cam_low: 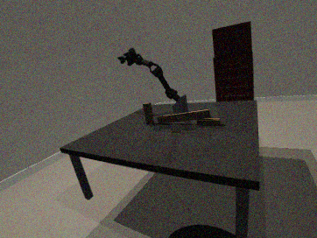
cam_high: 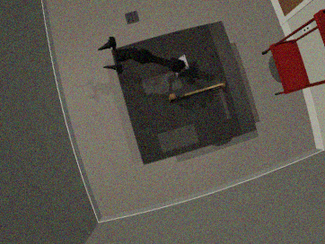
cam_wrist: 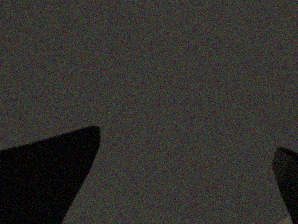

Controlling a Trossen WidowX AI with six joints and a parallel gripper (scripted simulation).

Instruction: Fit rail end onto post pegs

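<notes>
The wooden rail [cam_high: 199, 91] [cam_low: 184, 115] lies slanted on the dark table [cam_high: 153, 117] [cam_low: 175, 150]. One end is next to the short post [cam_high: 172, 96] [cam_low: 148, 114], the other at the low footboard block [cam_low: 213, 122]. The pegs and holes are too small and dim to make out. My gripper [cam_high: 103, 57] [cam_low: 124, 58] [cam_wrist: 187, 142] is open and empty. It is raised high above and beyond the table's edge, far from the rail, at the end of the stretched-out arm. The wrist view shows only the two dark fingertips against a plain grey background.
A red chair [cam_high: 292, 65] stands on the floor beyond one side of the table. A dark door [cam_low: 232, 61] is in the wall behind the table. A small grey square [cam_high: 131, 17] lies on the floor.
</notes>
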